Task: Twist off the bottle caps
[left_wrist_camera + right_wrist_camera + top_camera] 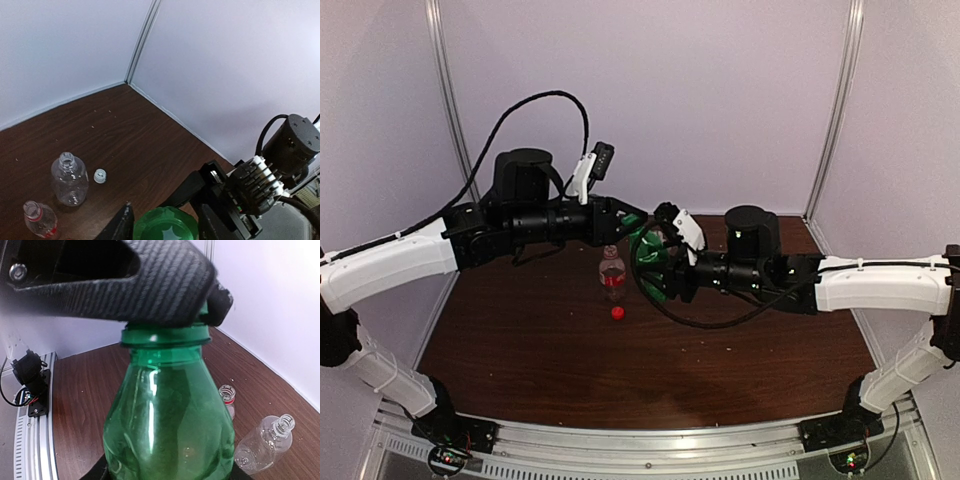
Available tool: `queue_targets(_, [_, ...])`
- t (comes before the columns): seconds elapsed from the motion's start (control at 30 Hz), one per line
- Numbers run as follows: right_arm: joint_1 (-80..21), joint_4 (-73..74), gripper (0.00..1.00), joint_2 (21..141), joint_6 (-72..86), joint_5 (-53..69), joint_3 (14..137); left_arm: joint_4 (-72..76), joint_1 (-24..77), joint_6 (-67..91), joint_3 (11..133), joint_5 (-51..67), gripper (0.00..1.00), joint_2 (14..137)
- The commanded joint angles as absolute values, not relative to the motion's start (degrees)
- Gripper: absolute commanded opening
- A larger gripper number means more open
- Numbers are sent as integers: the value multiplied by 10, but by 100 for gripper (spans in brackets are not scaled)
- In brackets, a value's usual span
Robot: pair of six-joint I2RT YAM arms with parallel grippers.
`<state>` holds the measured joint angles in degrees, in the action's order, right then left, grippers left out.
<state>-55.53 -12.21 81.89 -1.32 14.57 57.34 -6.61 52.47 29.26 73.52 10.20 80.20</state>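
The left jaws hide from us the cap of the green bottle [167,415], whose base the edge crops.

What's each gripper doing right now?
Left gripper: at the top of the green bottle; open or closed cannot be told.
Right gripper: closed, holding the green bottle.

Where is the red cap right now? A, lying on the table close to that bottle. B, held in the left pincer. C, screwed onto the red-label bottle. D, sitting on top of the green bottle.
A: the red cap lies loose on the table, just on the near side of the red-label bottle, whose neck is open.
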Motion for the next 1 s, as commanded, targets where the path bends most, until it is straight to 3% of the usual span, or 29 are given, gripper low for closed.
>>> queue_targets(0.0, [-556,-125,40,797,-23,173,561,-54,519,246,736,118,53,784])
queue_targets(0.17, [-547,-110,42,786,-31,256,561,-27,481,227,704,220,68,757])
queue_targets(0.5, [-526,-95,45,795,-19,482,584,56,442,171,657,477,77,732])
queue_targets(0.67, [-522,-113,47,822,9,565,604,104,442,173,642,546,77,735])
queue_targets(0.97, [-516,-176,47,850,67,620,610,161,448,195,623,592,59,754])
